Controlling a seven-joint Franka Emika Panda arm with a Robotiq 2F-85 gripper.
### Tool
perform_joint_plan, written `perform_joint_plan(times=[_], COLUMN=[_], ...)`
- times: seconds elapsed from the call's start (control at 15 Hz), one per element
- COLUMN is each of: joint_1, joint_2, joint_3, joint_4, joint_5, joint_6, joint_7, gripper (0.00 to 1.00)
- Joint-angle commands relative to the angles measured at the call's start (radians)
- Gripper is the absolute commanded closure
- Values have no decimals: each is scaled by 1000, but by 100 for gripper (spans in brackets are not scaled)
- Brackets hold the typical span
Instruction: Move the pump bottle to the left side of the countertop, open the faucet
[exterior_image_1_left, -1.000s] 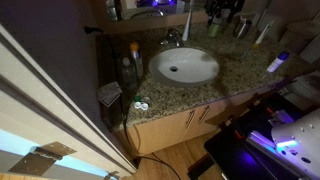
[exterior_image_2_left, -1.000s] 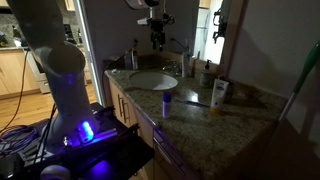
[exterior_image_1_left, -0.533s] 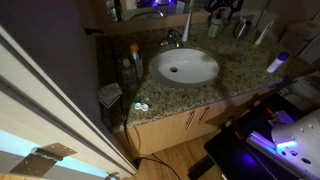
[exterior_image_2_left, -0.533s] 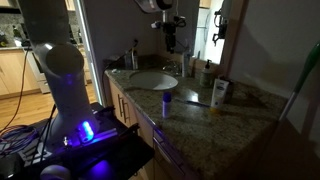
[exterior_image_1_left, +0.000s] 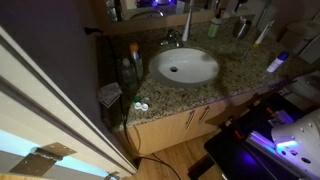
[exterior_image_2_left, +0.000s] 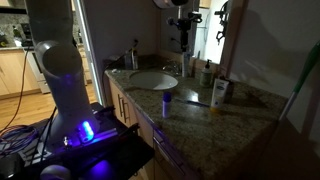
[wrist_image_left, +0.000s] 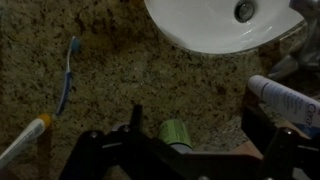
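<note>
speckled granite of the countertop fills most of our wrist view, with the white basin set into it at the top of the picture. we see the gripper at the bottom of that view with its jaws spread wide. the pump bottle shows as a small part of its green body in the gap between them, and as far as we can tell neither finger touches it. in an exterior view the pump bottle stands close to the counter's back edge, behind the basin and near the faucet, which sits along that same back edge. in an exterior view the gripper hangs above the back edge, pointing down. we also make out a blue toothbrush lying flat on the granite, a white tube near the bottle, and a tall bottle with an orange cap by a side edge of the counter.
</note>
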Motion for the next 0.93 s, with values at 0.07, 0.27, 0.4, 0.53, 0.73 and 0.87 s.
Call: perform_joint_plan(times=[0.07, 0.27, 0.4, 0.53, 0.73, 0.87], joint_1=[-44, -86, -74, -72, -99, -117], joint_2=[191, 248, 218, 252, 332, 360], joint_3=[-51, -74, -80, -88, -97, -103], joint_4=[248, 352, 293, 332, 405, 426], joint_5=[105, 229, 195, 186, 261, 294], joint_6=[-123, -186, -141, -159, -152, -127], joint_7=[107, 154, 128, 164, 328, 408], gripper=[0, 0, 0, 0, 0, 0])
